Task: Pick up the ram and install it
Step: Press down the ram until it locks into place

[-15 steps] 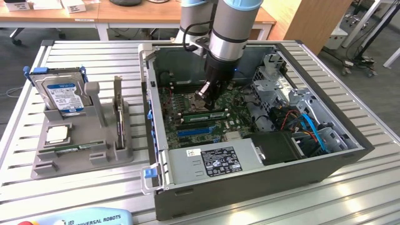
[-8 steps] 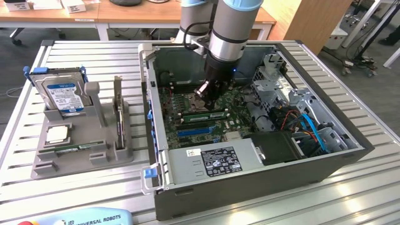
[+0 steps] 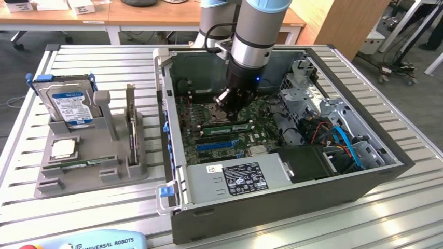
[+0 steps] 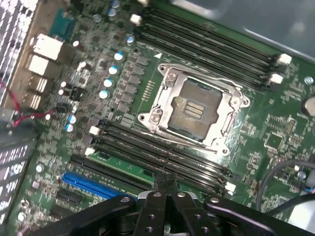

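- exterior view: the gripper [image 3: 231, 106] is seen lowered into the open computer case [image 3: 387, 171], just over the motherboard [image 3: 260, 140], beside the processor socket [image 3: 207, 113].
- wrist view: the fingertips [image 4: 158, 191] are seen pressed together with no gap between them; nothing is seen held between them.
- directly below the closed gripper, a ram [image 4: 125, 169] is seen lying in one of the memory slots [image 4: 162, 160] on the near side of the socket; green board is visible along the slot. it is judged that the fingertips are bearing on, or are just above, its top edge; contact cannot be confirmed.
- in the exterior view a green stick [image 3: 225, 127] is likewise noted in the slots right under the gripper, which agrees with a module already placed.
- whether the slot's white end latches [image 4: 93, 131] have snapped home cannot be told.
- a second ram [image 3: 78, 165] is noted well apart from the gripper, lying in the grey holder [image 3: 90, 179] on the table outside the case, with the hard drive [image 3: 69, 104] and a silver processor chip [image 3: 64, 149] beside it.
- assessment: pick-up is judged done and insertion at its seating stage; full seating is not verified. the slots [image 4: 206, 46] beyond the socket are seen unfilled.
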### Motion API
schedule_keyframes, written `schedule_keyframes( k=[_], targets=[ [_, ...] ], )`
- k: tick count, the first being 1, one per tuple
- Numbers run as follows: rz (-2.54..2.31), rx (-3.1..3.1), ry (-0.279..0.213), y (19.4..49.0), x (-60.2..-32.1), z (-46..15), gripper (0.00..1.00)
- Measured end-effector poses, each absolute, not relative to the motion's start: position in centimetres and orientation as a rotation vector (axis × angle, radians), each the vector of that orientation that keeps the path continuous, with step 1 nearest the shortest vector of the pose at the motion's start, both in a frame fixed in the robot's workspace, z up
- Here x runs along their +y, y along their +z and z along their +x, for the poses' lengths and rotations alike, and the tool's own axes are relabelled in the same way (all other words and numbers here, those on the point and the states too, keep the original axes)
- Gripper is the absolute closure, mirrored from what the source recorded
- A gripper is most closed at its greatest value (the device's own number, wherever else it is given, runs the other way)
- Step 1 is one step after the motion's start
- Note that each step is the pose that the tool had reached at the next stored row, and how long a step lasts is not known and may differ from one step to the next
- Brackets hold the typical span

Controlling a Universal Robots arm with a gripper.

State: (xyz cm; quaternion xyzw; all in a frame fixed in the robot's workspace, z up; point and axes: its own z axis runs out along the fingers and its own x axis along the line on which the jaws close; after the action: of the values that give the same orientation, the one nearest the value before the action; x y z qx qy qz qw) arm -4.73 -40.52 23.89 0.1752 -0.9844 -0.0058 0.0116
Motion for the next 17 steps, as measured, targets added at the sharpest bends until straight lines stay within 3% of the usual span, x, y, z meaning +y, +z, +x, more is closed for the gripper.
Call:
schedule_keyframes(
  k=[17],
  targets=[
    [0.098, -3.119, -0.023, 23.76, -40.52, -4.73, 0.90]
  ],
)
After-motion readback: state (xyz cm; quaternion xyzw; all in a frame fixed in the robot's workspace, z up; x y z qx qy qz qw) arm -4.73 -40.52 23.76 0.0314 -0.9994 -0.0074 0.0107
